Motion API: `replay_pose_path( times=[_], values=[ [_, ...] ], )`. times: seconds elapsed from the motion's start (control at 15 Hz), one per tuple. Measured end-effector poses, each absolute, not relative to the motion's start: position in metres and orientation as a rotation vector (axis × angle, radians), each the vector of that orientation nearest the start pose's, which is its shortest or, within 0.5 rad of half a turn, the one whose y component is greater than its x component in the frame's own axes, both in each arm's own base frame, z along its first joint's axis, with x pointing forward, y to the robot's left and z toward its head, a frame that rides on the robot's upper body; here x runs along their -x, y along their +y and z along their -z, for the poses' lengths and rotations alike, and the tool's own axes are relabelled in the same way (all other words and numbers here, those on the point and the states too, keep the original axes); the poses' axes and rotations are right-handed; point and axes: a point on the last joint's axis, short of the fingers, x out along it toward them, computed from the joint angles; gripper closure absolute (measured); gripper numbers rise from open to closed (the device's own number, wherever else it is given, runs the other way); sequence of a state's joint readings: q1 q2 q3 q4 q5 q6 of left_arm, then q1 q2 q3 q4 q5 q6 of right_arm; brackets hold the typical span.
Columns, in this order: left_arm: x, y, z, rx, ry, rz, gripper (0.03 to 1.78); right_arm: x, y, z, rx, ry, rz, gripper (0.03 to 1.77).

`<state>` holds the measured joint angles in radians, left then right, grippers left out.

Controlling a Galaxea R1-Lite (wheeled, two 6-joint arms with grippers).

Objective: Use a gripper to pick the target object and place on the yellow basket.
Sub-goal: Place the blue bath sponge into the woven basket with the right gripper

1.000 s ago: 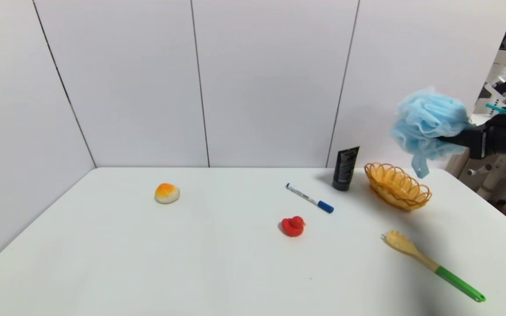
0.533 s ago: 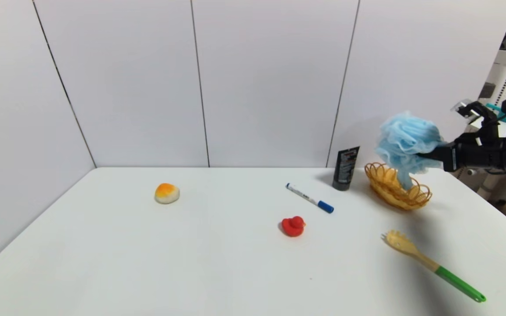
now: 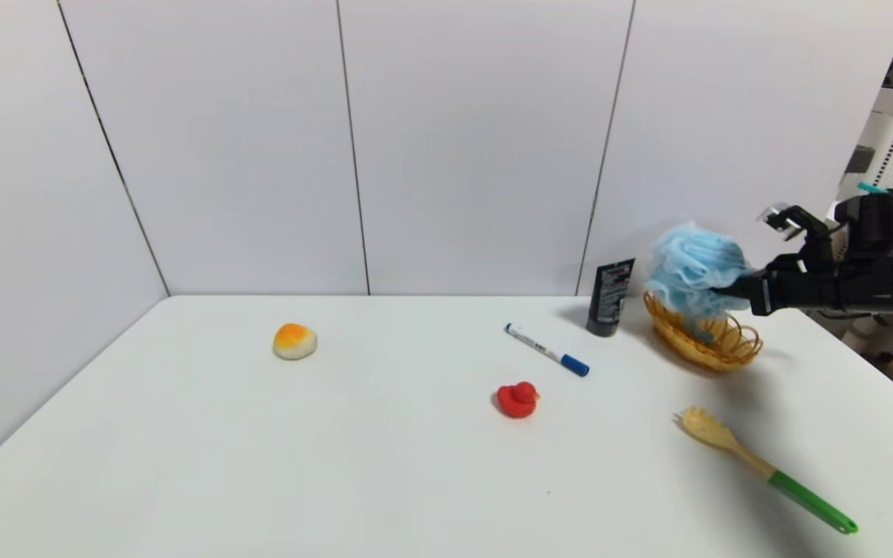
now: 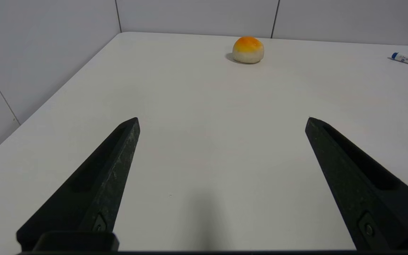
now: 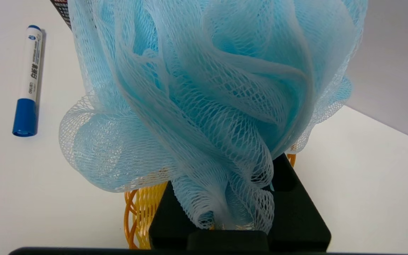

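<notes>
- Right now we are pinching the light-blue pouf [image 5: 204, 88] between our right gripper [image 3: 729, 291] fingers, which are drawn in tight on a bunch of its mesh; in the right wrist view the netting is spilling over the black fingers [image 5: 296, 212] and hiding their tips.
- We are holding the pouf directly above the yellow basket [image 3: 725, 350], at the far right of the table [image 3: 384, 465]; its lowest folds are dipping inside the scalloped rim, though we cannot tell whether they are touching the bottom.
- We are judging this to be the placing step: the pick is done, and the pouf is hanging over its target but not yet let go.
- Next, we are thinking the move calls for lowering a little more, spreading the fingers wide, and drawing back without snagging the mesh or tipping the light basket.
- Around the basket we are seeing a black tube [image 3: 610, 297] standing just beside it, a blue-capped marker [image 3: 546, 350] nearby, a red duck [image 3: 517, 400] and a pasta spoon [image 3: 756, 465] nearer us.
- Our left gripper [image 4: 221, 120] is sitting idle with fingers spread wide and holding nothing, low over the left part of the table, facing an orange-topped bun [image 4: 248, 50].
</notes>
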<state>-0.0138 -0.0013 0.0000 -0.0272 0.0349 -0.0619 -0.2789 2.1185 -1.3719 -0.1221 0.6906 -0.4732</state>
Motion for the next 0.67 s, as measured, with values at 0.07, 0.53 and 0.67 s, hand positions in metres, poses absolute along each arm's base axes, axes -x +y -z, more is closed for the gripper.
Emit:
replay_pose_path(
  times=[0.07, 0.53, 0.67],
  values=[
    [0.023, 0.001, -0.078, 0.063, -0.029, -0.020, 0.12, -0.404, -0.100, -0.133, 0.166, 0.453, -0.521, 1.44],
    [0.023, 0.001, -0.078, 0.063, -0.029, -0.019, 0.12, -0.405, -0.095, -0.133, 0.171, 0.453, -0.531, 0.69],
    [0.023, 0.001, -0.078, 0.063, -0.029, -0.020, 0.12, -0.403, -0.094, -0.140, 0.178, 0.440, -0.528, 0.55]
  ],
)
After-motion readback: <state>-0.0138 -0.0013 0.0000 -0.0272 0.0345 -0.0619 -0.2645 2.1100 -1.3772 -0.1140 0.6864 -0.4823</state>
